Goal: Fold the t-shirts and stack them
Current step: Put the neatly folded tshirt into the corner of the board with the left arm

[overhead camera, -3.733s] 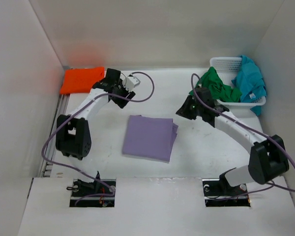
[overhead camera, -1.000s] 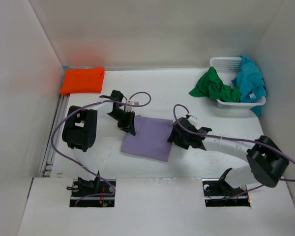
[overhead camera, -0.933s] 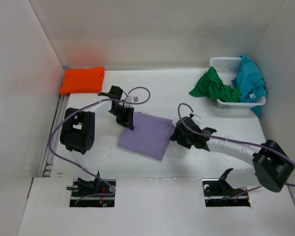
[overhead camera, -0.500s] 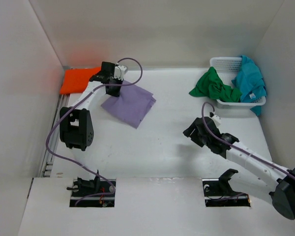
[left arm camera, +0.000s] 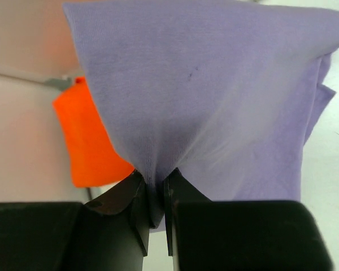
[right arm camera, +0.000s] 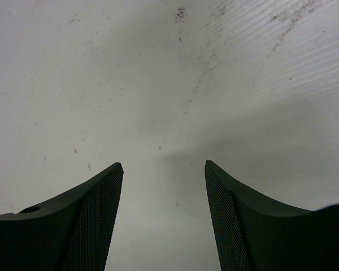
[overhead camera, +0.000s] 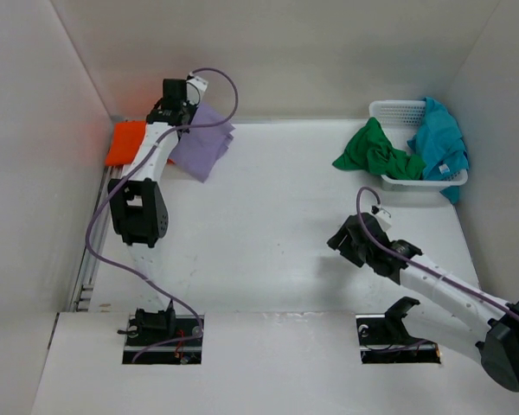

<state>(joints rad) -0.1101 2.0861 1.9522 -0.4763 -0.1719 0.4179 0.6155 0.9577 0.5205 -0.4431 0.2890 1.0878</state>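
The folded lavender t-shirt [overhead camera: 202, 147] hangs at the far left corner, pinched at its edge by my left gripper [overhead camera: 176, 111], which is shut on it. In the left wrist view the purple cloth [left arm camera: 214, 101] fills the frame above the jaws of the left gripper [left arm camera: 156, 186]. The folded orange t-shirt [overhead camera: 126, 142] lies partly under it; in the left wrist view that orange t-shirt [left arm camera: 87, 141] shows at the left. A green t-shirt [overhead camera: 376, 152] and a teal t-shirt [overhead camera: 439, 143] sit crumpled at the basket. My right gripper [right arm camera: 164, 169] stands open over bare table, at the near right [overhead camera: 350, 242].
A white mesh basket [overhead camera: 396, 112] stands at the far right with the green and teal cloth spilling over it. White walls close in the table on three sides. A metal rail [overhead camera: 99, 216] runs along the left edge.
My left gripper has carried the lavender t-shirt from mid-table up and left until it overlaps the orange one. The right arm let go of the cloth and drew back to the near right.
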